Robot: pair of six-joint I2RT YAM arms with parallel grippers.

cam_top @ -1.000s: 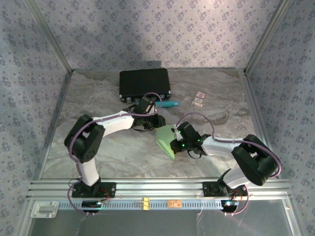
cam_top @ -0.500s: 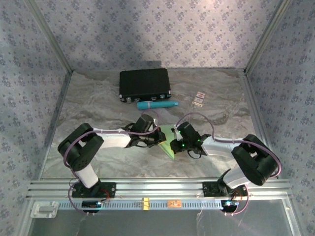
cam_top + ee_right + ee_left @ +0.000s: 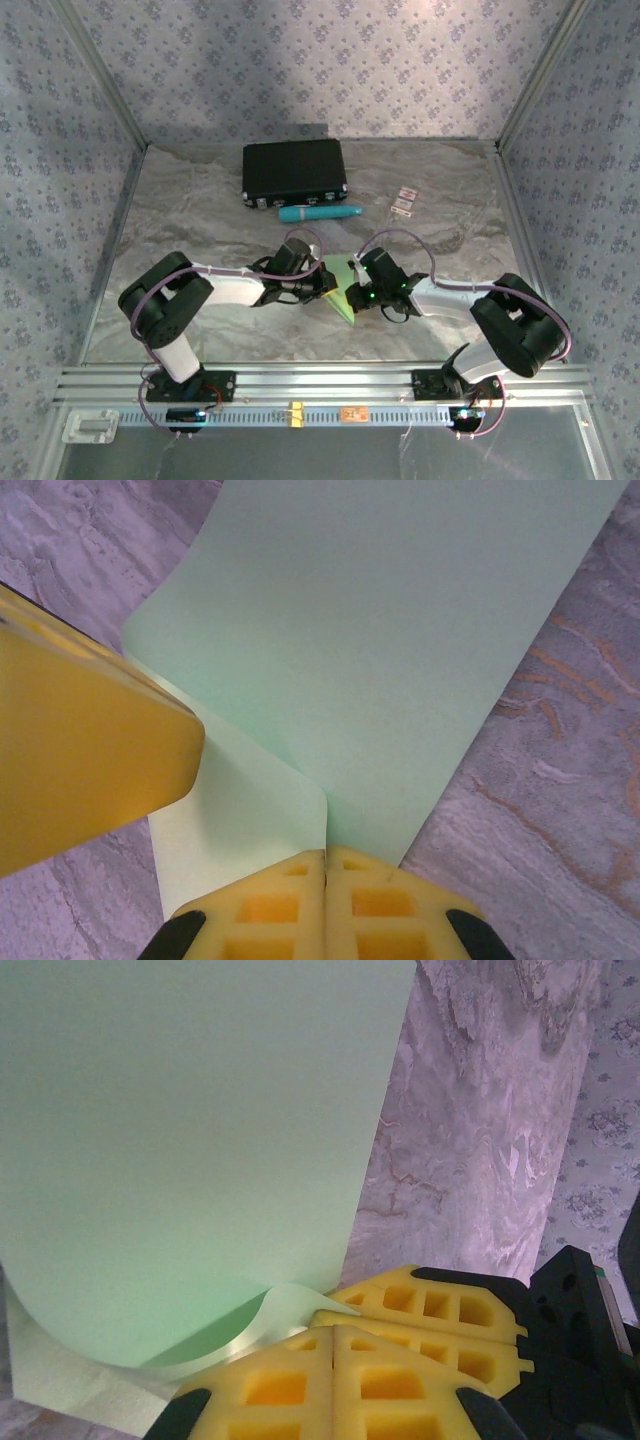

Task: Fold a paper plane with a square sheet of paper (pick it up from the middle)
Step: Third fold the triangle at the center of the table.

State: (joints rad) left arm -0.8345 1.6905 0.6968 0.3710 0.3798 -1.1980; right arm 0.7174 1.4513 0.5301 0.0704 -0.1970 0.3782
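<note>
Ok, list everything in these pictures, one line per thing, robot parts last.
sheet of paper: one, pale green, curled over itself, held by the right claw at mid-table
case: one, black, far side of the table
tube: one, teal, lying just in front of the case
small packets: two, whitish, right of the tube, too small to identify
table: one, grey marbled, beneath everything
rail: one, silver, along the near edge
left claw: one, yellow fingers, shut and empty just over the paper
right claw: one, yellow fingers, shut on the paper
</note>
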